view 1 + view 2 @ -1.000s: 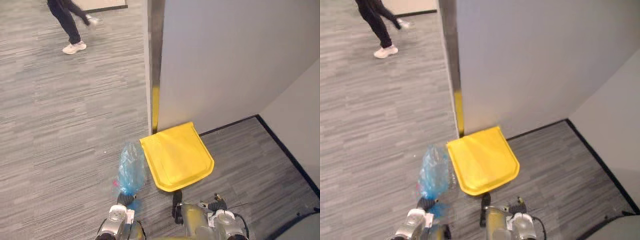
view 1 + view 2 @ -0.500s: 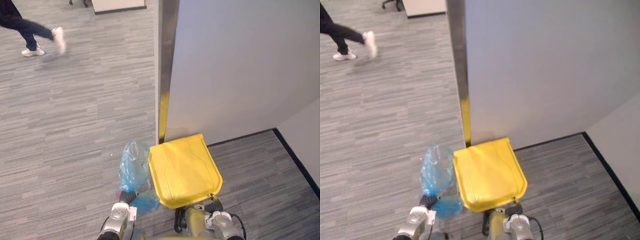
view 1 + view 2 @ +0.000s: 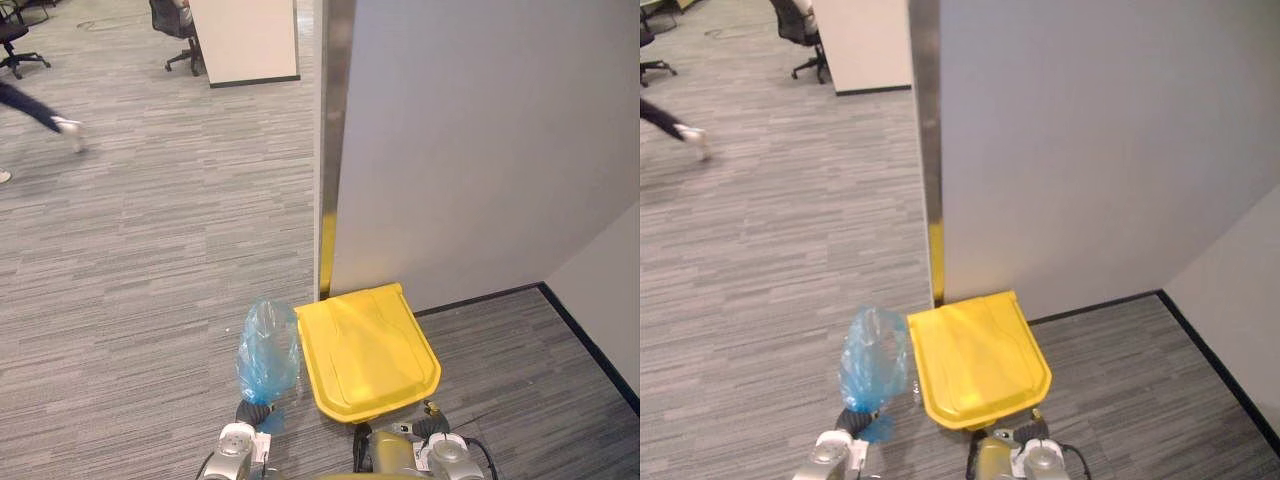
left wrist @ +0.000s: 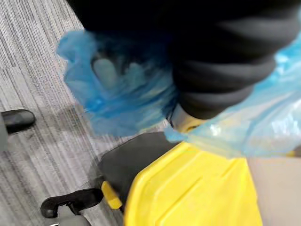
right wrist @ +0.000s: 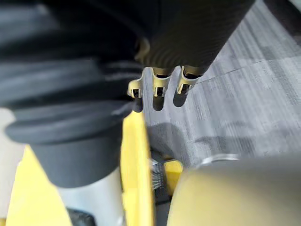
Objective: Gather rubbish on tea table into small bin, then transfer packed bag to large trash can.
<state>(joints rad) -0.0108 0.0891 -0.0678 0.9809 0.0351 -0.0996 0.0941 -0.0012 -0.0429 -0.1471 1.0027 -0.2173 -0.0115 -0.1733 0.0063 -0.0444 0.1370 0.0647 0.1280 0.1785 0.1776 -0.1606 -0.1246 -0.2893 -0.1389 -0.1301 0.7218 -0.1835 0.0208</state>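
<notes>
Grips the neck of the blue bag in the left hand, grasp dim behind film, just beside the trash can's yellow lid. The right hand is wide open at the lid's near edge.

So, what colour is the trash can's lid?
Yellow; the lid shows best in the left eye view.

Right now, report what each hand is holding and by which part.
The left hand holds the translucent blue plastic bag by its bunched neck. The right hand does not grip the front edge of the yellow plastic bin lid.
</notes>
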